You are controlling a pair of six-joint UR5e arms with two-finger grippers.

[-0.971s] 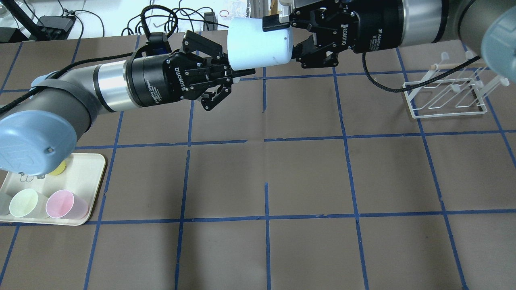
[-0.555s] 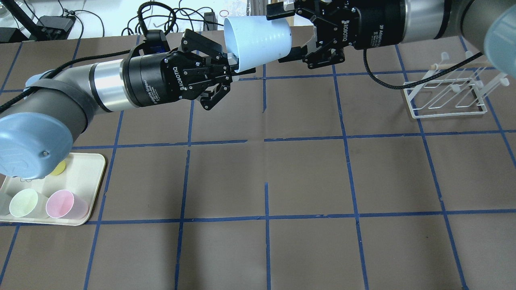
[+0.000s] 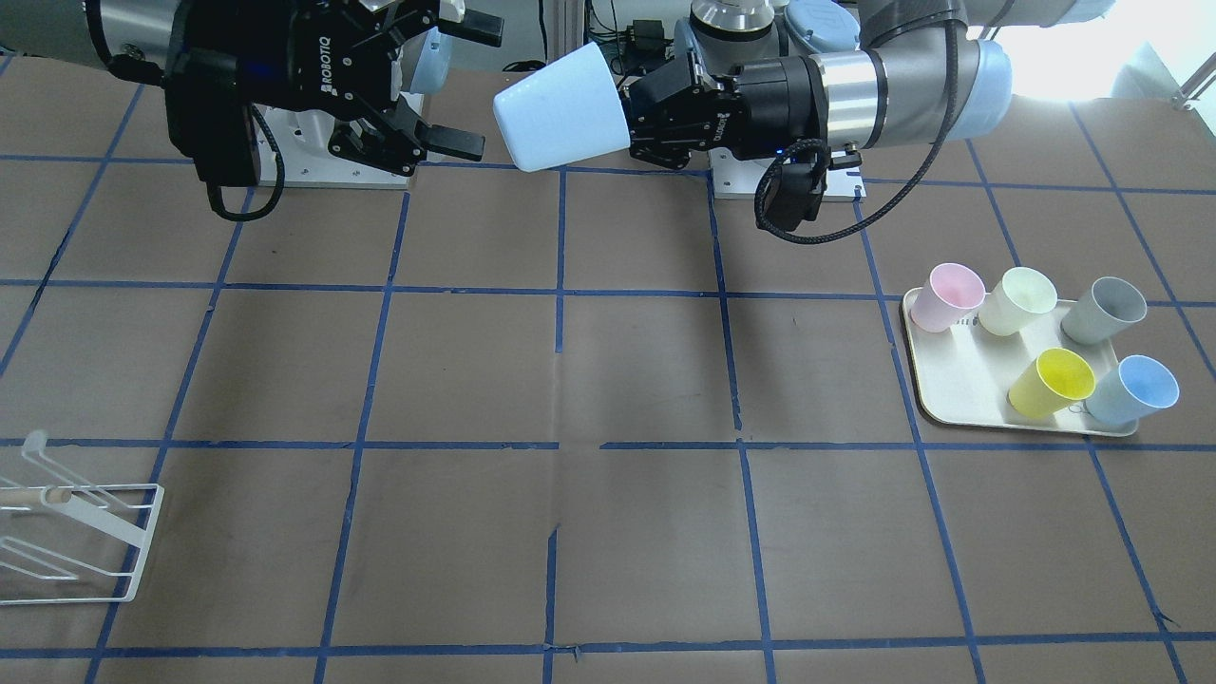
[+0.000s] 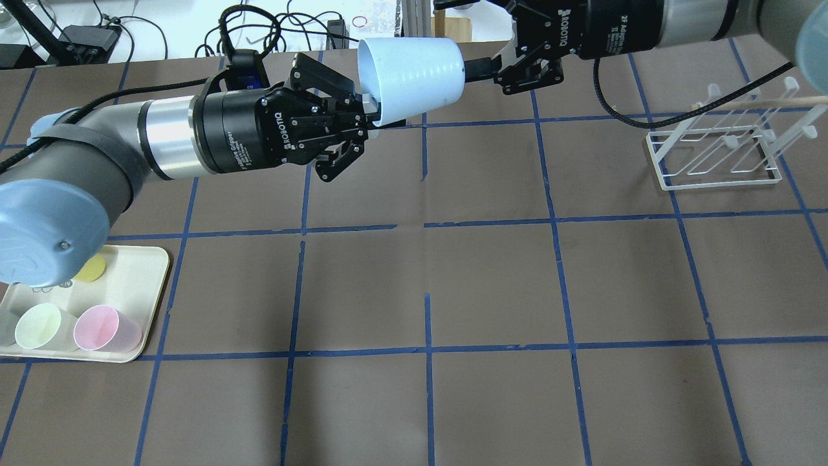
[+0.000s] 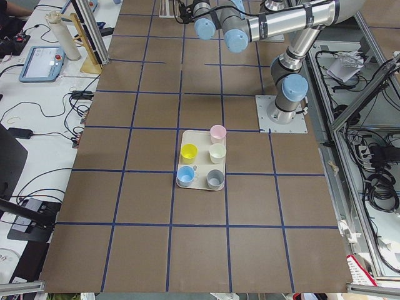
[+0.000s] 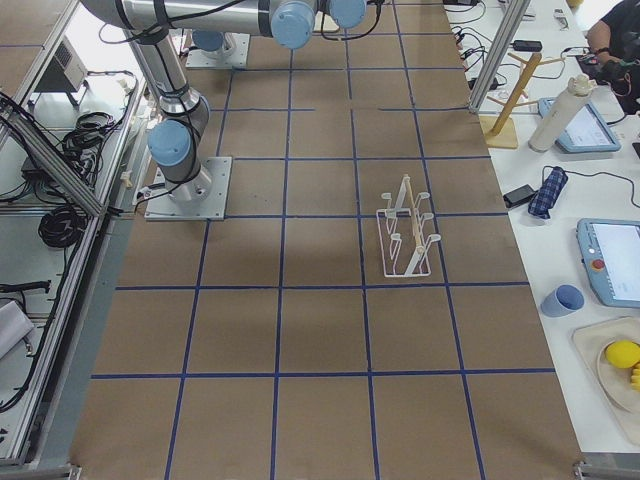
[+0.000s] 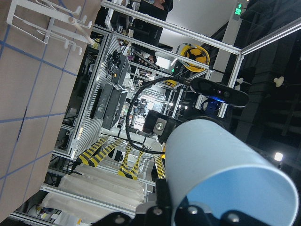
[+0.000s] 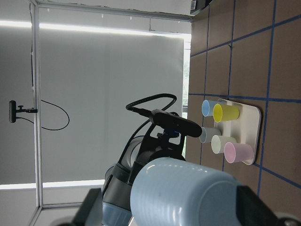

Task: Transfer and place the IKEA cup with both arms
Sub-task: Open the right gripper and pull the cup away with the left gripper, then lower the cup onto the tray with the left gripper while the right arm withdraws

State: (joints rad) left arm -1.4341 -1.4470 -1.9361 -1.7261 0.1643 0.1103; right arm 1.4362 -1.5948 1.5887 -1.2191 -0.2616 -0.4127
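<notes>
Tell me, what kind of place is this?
Probably a robotics test lab: the left arm and right arm are mounted on a table gridded with blue tape, with a control tablet beside it.

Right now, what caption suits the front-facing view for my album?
Left pincer holds the IKEA cup sideways, base toward the open right pincer.

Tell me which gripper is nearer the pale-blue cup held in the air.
Left. The left gripper grips the IKEA cup by its rim; the right gripper is open just beyond its base, jaws spread.
</notes>
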